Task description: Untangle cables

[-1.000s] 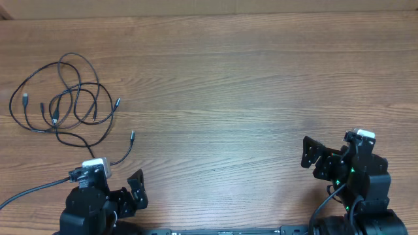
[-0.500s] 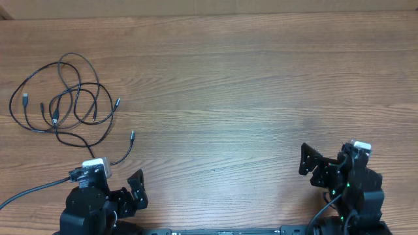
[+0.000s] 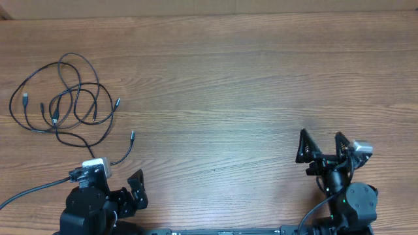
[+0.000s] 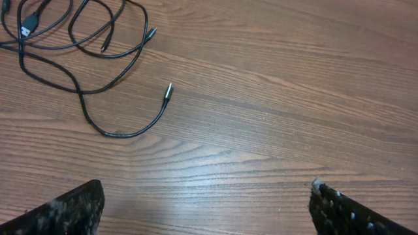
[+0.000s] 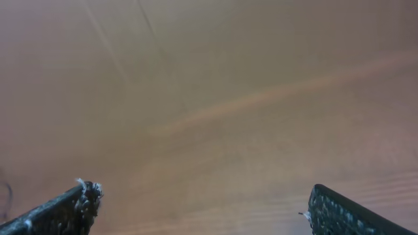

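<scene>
The cables [image 3: 65,98] lie in loose black loops at the far left of the wooden table, with small plug ends pointing outward. One free end with a silvery plug [image 4: 168,91] shows in the left wrist view, where the loops [image 4: 72,39] fill the top left. My left gripper [image 3: 134,189] is open and empty at the front left, short of the cables. My right gripper [image 3: 321,147] is open and empty at the front right, far from them. Its wrist view is blurred and shows only table.
A thicker black arm wire [image 3: 29,192] runs off the left edge by my left arm. The table's far edge [image 3: 209,15] runs along the top.
My right gripper has turned and swung up, so its two fingers now point toward the far side. The left arm and the cables have not moved.
</scene>
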You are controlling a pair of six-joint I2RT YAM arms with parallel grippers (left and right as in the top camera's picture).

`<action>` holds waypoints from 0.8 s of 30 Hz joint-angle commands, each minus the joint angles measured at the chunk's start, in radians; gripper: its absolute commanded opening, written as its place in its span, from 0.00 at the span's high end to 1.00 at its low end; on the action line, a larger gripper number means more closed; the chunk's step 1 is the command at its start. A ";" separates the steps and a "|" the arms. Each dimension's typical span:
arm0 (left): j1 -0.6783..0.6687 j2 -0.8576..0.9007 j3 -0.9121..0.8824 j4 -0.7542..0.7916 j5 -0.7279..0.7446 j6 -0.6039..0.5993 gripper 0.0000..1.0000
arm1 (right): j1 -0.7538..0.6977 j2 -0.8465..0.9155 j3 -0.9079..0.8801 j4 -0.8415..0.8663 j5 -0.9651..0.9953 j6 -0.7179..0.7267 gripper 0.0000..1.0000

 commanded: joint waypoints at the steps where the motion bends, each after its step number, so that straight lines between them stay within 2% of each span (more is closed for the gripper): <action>1: -0.006 -0.004 -0.009 0.001 -0.013 -0.010 0.00 | 0.012 -0.027 -0.048 0.092 -0.007 -0.005 0.00; 13: -0.006 -0.004 -0.009 0.001 -0.013 -0.010 0.00 | 0.012 -0.052 -0.192 0.407 -0.016 -0.005 0.00; 19: -0.006 -0.004 -0.009 0.001 -0.013 -0.010 0.01 | 0.012 -0.052 -0.189 0.415 -0.017 -0.036 0.00; 24: -0.006 -0.004 -0.009 0.001 -0.013 -0.010 0.00 | 0.012 -0.052 -0.189 0.395 -0.047 -0.150 0.00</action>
